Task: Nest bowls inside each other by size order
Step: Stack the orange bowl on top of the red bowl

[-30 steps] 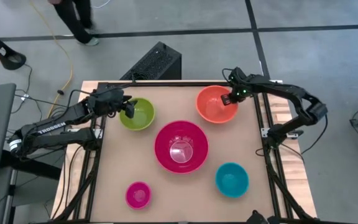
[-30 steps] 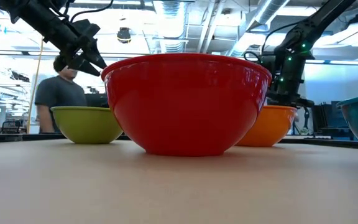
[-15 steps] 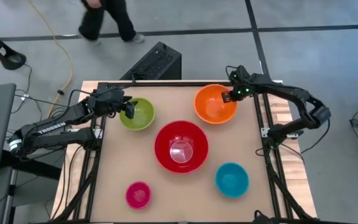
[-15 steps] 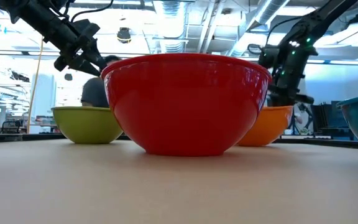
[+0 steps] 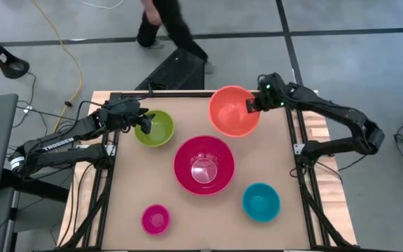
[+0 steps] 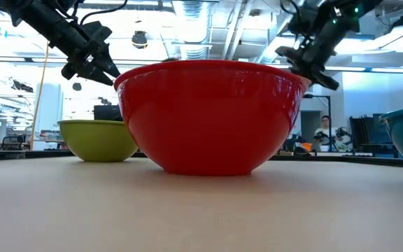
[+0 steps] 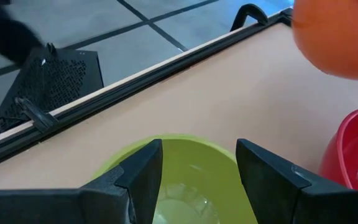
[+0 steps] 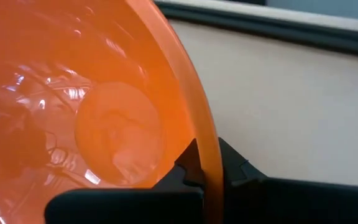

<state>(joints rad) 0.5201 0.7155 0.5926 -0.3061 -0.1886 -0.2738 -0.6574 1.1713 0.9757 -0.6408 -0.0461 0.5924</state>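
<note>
The orange bowl (image 5: 232, 112) hangs above the table's far right part, held by my right gripper (image 5: 252, 106), which is shut on it. It also shows in the left wrist view (image 7: 337, 37). My left gripper (image 5: 144, 123) is open and hovers over the left rim of the lime green bowl (image 5: 156, 129), clear of it in the low view (image 6: 93, 66). The large magenta bowl (image 5: 203, 165) stands on its base at the table's middle. The teal bowl (image 5: 261, 201) stands at the near right and the small pink bowl (image 5: 155, 219) at the near left. My right gripper pinches the orange bowl's rim (image 8: 205, 146) on the bowl's right side, one finger inside the bowl and one outside. The fingers come from the table's right side. The bowl is lifted clear of the table with its opening up.
A black box (image 5: 177, 70) stands on the floor just beyond the table's far edge, and a person (image 5: 170, 24) walks past behind it. Dark rails (image 5: 299, 150) run along the table's edges. Bare tabletop (image 5: 138, 178) lies between the green, magenta and pink bowls.
My right gripper has gone up with the orange bowl and a little toward the table's left and far edges. The bowl, which stood on the table, is now lifted clear of it. The person beyond the table has walked to the right.
</note>
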